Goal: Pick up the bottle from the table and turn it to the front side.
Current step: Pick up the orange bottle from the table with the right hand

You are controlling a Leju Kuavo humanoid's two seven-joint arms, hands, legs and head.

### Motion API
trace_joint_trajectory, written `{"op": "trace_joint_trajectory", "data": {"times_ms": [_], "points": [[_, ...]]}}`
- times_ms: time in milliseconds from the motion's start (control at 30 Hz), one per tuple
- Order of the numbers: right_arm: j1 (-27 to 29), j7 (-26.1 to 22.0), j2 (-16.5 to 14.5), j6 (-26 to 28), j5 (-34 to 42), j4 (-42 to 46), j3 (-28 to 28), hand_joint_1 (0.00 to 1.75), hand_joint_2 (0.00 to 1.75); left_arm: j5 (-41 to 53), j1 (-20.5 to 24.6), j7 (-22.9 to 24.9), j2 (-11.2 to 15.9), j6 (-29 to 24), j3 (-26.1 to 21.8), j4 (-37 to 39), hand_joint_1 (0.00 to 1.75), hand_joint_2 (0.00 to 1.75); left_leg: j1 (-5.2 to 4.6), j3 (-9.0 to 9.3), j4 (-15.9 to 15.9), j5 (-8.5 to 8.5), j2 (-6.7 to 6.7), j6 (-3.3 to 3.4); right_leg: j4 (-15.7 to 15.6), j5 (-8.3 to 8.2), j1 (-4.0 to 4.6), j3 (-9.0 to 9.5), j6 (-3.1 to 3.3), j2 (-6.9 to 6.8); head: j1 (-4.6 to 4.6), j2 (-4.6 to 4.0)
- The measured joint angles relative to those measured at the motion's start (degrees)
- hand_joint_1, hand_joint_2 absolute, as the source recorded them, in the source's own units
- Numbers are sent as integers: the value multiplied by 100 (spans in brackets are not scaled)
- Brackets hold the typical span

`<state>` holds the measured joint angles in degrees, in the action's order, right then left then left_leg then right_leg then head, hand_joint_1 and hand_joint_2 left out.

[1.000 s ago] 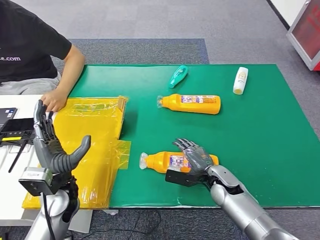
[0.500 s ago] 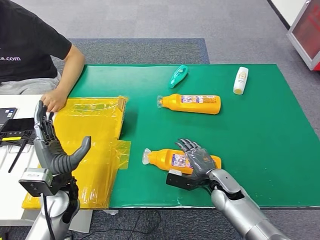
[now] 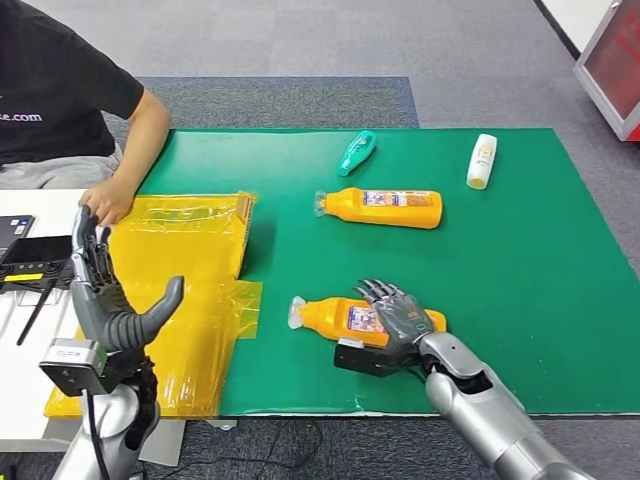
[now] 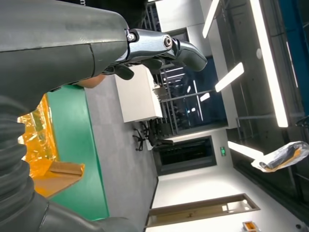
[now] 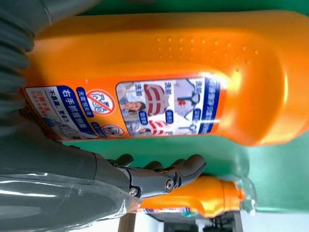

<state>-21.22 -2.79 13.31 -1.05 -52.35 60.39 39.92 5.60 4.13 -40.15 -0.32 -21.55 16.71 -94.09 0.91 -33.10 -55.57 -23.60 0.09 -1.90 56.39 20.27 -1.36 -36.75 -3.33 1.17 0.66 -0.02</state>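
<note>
At the near edge of the green worktop (image 3: pixel 528 260), around six o'clock in the head view, the nearer orange bottle (image 3: pixel 332 318) lies on its side with its clear cap pointing to nine o'clock. The right hand (image 3: pixel 398 318) is draped over the bottle's base end, its fingers (image 3: pixel 375 291) reaching across the top of the body. In the right wrist view the fingers (image 5: pixel 171 179) lie straight along the bottle's far side, with a strip of green showing between them and the orange plastic, so I cannot tell whether they have closed on it or merely rest against it. The bottle appears to be down on the mat, not lifted.

The left hand (image 3: pixel 113 300) is raised at eight o'clock over the yellow-taped cardboard (image 3: pixel 189 290), fingers spread and holding nothing.

The main risk, as I judge it, is a weak grasp: the bottle is smooth and rounded, and the hand sits near one end, so lifting could let the cap end droop or the bottle roll out. A slip could also send it off the worktop's near edge. A second orange bottle (image 3: pixel 381 207) lies well apart at twelve o'clock, out of harm's way.
</note>
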Motion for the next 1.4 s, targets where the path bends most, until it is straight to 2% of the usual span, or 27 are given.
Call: {"op": "trace_joint_trajectory", "data": {"times_ms": [33,67,167,200,333,467,667,1033,1200,1400], "points": [[-16,-1,35,-58,3,1,4,0,0,-5,-14,0,1,2,-1,0,0,175,0,0,0,0,0,0,-1,0,0,1,0,0,0,0],[-28,-6,67,-92,13,2,7,0,44,-11,-25,0,1,4,-3,0,0,175,0,0,0,0,0,1,-2,0,0,1,0,0,0,0],[-54,-40,120,-110,55,4,8,130,175,-24,-38,0,1,7,-6,0,0,175,0,1,0,-1,0,1,-2,0,0,2,0,0,0,0],[-61,-64,127,-94,78,4,7,174,175,-26,-37,0,0,8,-6,0,0,175,0,1,0,-1,0,1,-3,-1,0,2,0,0,0,0],[-71,-168,129,67,161,3,1,173,175,-32,-25,0,-12,8,-6,0,0,175,0,1,0,0,0,1,-3,-1,0,2,0,0,0,0],[-52,-179,128,242,163,3,-3,159,175,-34,-21,0,-26,8,-6,0,0,175,0,0,0,0,0,0,-3,-1,0,1,0,0,1,1],[18,-190,115,448,173,7,-13,175,175,-29,-21,0,-45,8,-5,0,0,175,0,0,0,0,0,1,-2,0,0,1,0,0,0,0],[4,-388,105,360,258,3,-55,175,175,-40,5,0,-48,8,-6,0,0,175,0,-1,0,-1,0,1,-2,1,0,1,-2,0,0,0],[13,-417,97,505,257,3,-58,175,175,-44,10,0,-49,7,-4,0,0,175,0,-1,0,-1,0,1,-2,1,0,0,-1,0,0,0],[125,-677,45,849,411,44,-144,175,175,-48,11,0,-54,6,-4,0,0,175,1,-7,0,-1,0,1,-2,1,0,-3,-1,0,1,0]]}}
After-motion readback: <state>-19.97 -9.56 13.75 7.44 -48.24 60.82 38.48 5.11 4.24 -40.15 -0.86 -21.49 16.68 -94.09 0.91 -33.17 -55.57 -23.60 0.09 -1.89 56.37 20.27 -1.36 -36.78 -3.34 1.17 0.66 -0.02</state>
